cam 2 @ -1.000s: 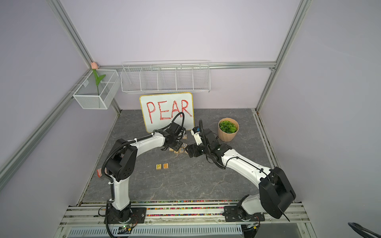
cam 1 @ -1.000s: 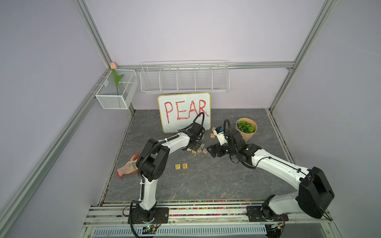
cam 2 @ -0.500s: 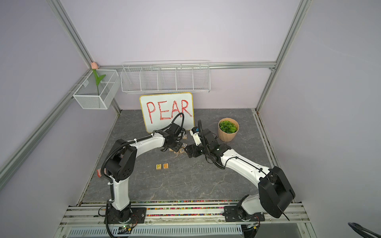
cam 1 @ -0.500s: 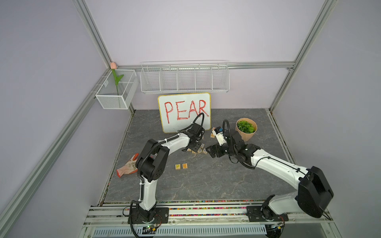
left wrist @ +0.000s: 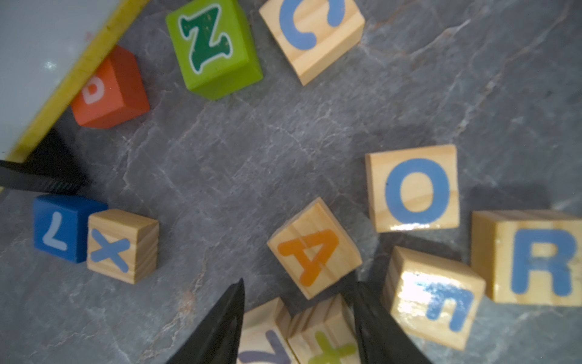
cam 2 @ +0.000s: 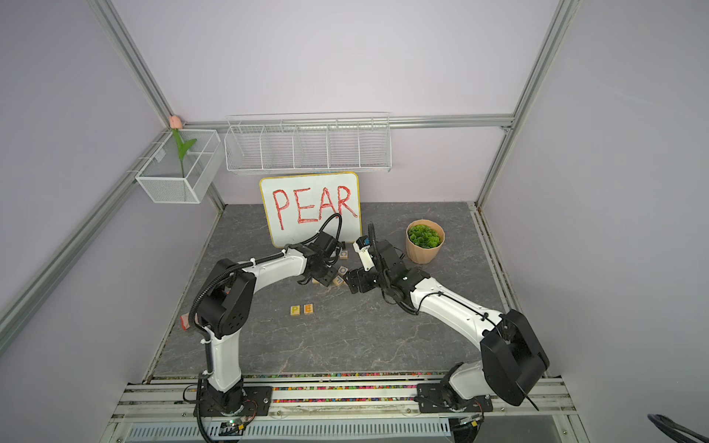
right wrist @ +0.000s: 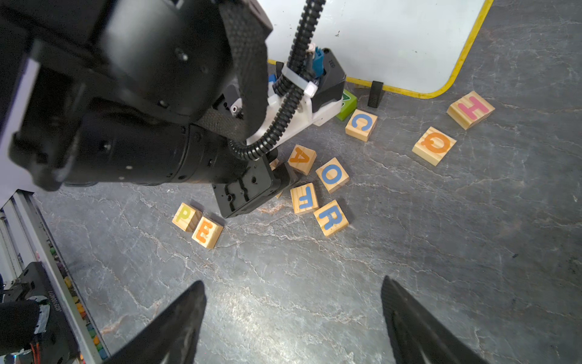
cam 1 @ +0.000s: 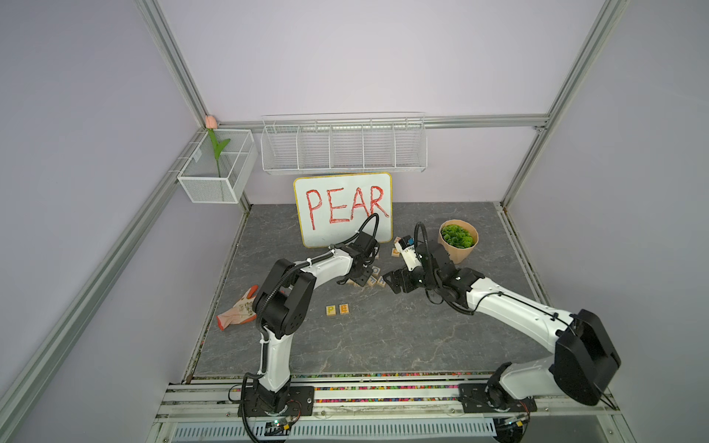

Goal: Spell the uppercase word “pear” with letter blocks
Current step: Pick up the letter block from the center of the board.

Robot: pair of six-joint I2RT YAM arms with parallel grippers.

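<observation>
Wooden letter cubes are lying scattered on the grey, marble-patterned table, in front of a white whiteboard with PEAR handwritten in red. Two are already sitting side by side nearer the robot's bases, apart from the heap: a light-wood cube with a yellow P and, right beside it, a light-wood cube with an orange-red E. The light-wood cube with an orange A is lying letter-up in the heap, turned askew, just beside a light-wood cube with a blue O. The light-wood cube with a blue R is lying near them.

The black left hand is hovering low over the heap, fingers partly spread and pinching nothing that I can make out; the A cube is lying just past the fingertips. The black right hand is hanging over bare table, fingers spread wide, empty.

The A cube is looking light, rigid and sturdy, with smooth glossy faces that may be slippery. The sensible hold, I am judging, is across two opposite flat sides, fingers square to them, so the hand is likely needing a twist to match the skewed cube, without nudging the O cube.
</observation>
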